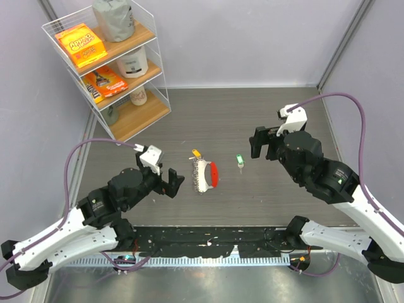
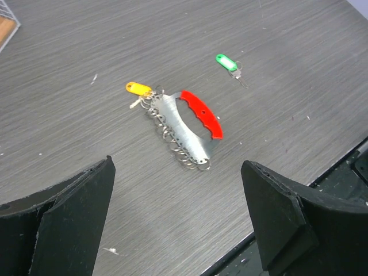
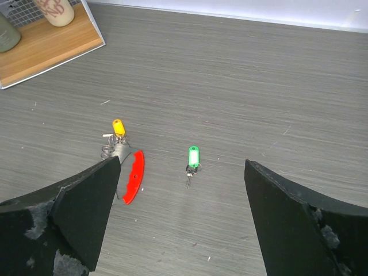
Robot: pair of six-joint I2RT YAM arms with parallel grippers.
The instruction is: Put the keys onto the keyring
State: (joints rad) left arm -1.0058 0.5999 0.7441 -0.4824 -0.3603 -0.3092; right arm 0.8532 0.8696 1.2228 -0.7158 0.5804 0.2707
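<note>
Left gripper [image 1: 172, 183], right gripper [image 1: 261, 146]: jaws spread, nothing held. Yellow key [image 1: 196, 152] seen touching keyring [image 1: 205, 175] end; green key [image 1: 240, 160] laid apart on table [image 1: 221, 113].

Robot lab cell: plain walls [image 1: 252, 38], staged shelf [image 1: 139, 117] of groceries [image 1: 81, 44].

You had a grey, wood-grained counter [image 1: 221, 113] before you. At its far left corner stood a white wire rack [image 1: 136, 117] of three wooden shelves. An orange box [image 1: 81, 44] and a grey bag [image 1: 115, 19] sat on top, a second box [image 1: 104, 83] and a white jar [image 1: 132, 62] in the middle, and a small bottle [image 1: 139, 96] below.
</note>
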